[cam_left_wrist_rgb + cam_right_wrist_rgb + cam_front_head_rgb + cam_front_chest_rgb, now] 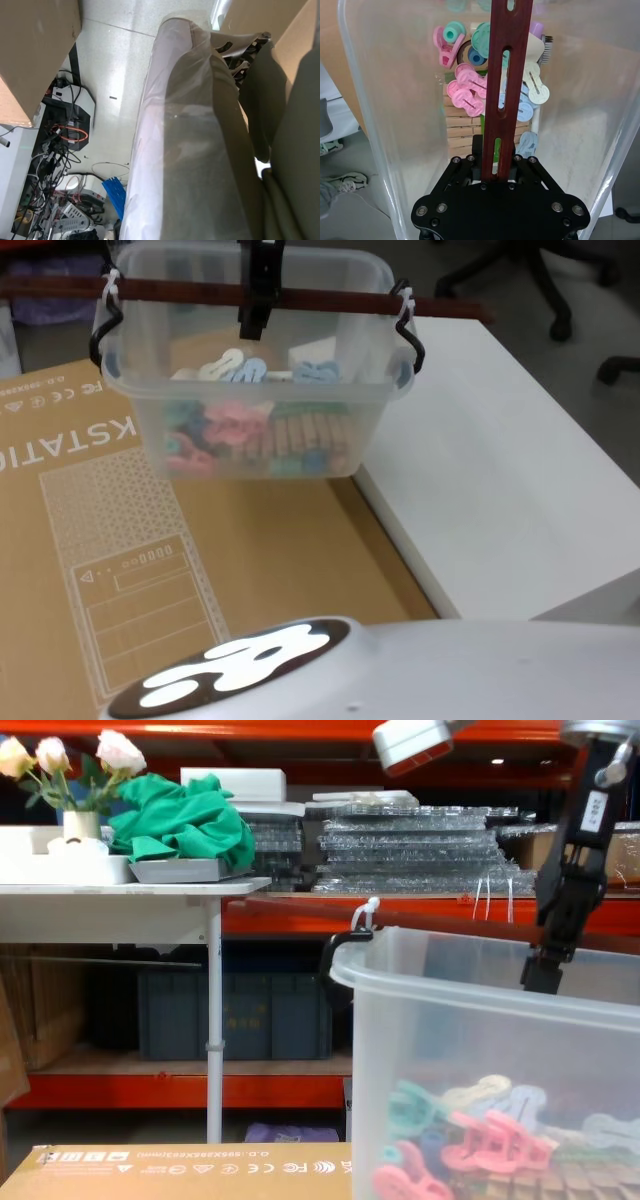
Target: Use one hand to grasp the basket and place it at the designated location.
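— Reddish-brown wood across the top of the head view: is that the bar handle (330, 298)?

— Yes. The right gripper (262, 290) drops in from the top edge, its black fingers clamped tight on the bar near its middle. In the right wrist view the bar runs up the centre out of the closed jaws.

— And the basket (385, 390)?

— Upper centre of the head view, slung under the bar by white zip ties (110, 285) and black hooks (408, 335). It sits above the brown cardboard box (200, 570), with its right side just beside the white table (500, 470). I cannot tell whether its base touches the cardboard.

— Anything in it?

— Pastel clips and wooden pegs (240, 430), heaped at the bottom. In the chest view the tub occupies the lower right, with the gripper on the bar near the right edge.
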`<move>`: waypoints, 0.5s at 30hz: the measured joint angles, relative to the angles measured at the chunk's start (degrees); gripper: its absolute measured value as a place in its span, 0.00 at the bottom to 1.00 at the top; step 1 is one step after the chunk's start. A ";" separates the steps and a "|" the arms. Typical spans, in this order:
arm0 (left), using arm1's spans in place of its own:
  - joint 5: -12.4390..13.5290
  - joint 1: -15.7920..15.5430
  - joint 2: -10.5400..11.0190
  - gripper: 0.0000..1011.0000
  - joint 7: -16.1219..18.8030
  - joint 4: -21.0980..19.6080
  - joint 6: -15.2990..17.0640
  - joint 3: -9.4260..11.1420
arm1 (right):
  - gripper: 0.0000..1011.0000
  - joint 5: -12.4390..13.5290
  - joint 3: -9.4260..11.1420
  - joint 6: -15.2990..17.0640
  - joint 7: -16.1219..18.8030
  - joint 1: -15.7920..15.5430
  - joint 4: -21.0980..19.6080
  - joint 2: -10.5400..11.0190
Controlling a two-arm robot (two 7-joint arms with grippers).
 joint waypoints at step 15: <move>0.01 0.00 0.01 0.00 0.00 0.05 0.00 0.00 | 0.23 1.65 -3.13 -5.39 0.58 0.57 4.60 -5.13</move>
